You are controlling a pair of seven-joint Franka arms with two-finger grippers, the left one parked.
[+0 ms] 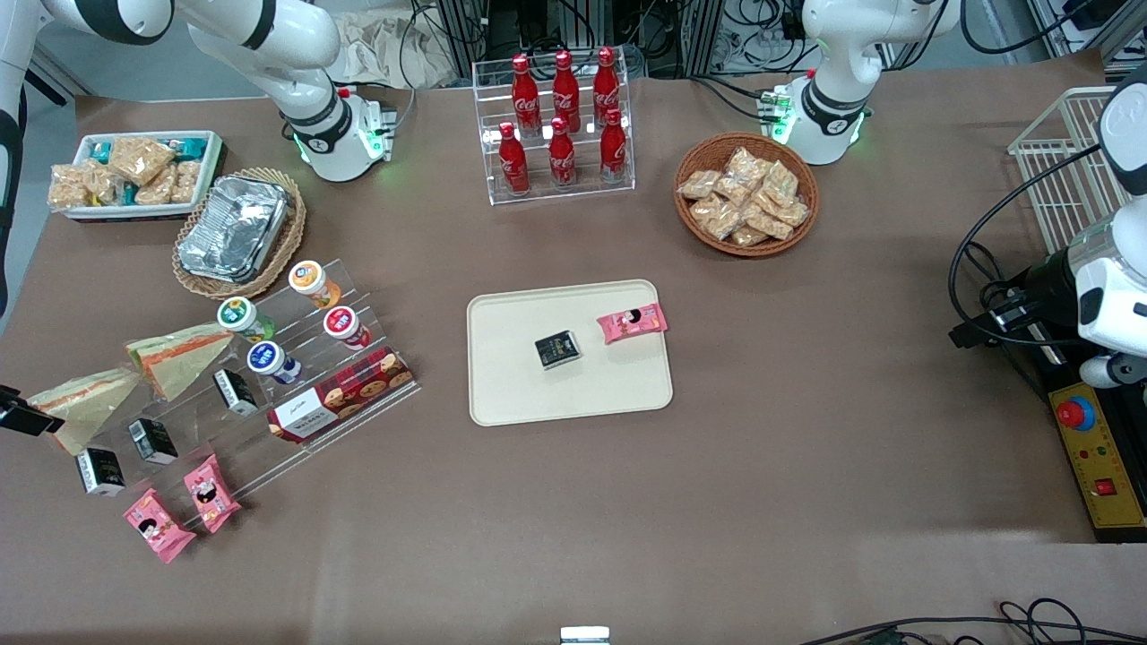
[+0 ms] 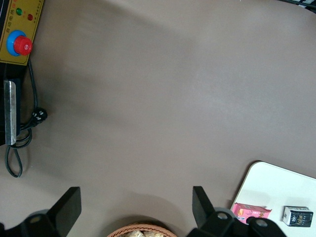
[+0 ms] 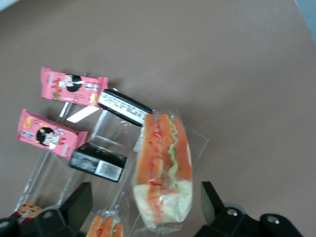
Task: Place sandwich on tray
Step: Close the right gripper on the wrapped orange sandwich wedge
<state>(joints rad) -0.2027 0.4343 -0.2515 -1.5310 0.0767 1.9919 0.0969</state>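
Right now the gripper point(image 3: 143, 207) hangs with its 2 fingers spread wide apart, holding nothing, directly above the sandwich point(image 3: 163, 170) at the working arm's end of the table. In the front view only a dark bit of the gripper point(image 1: 22, 417) shows at the table's edge, well above the wedge point(image 1: 82, 405). The sandwich rests on the clear acrylic display stand point(image 1: 269, 394), its filling edge turned up toward the wrist camera: an orange-red band, a green ruffle, pale bread at the end nearest the fingers.

Beside it on the stand lies a second wedge point(image 1: 179, 354) with a broad orange face, which is not the one wanted. Close by are small black boxes point(image 3: 98, 162) and pink snack packs point(image 3: 73, 86), so the descent has little room to stray.

The tray point(image 1: 502, 394) sits near the middle of the tabletop, well apart from the stand, already carrying 1 black box point(image 1: 558, 349) and 1 pink pack point(image 1: 633, 322), with bare space along the side nearer the front camera.

By my judgement the sandwich is light and soft, its clear wrap slick and crinkly. A hard squeeze would crush the bread. Best to close gently across the 2 flat bread faces at the thick middle, not at the thin tip or on loose film.
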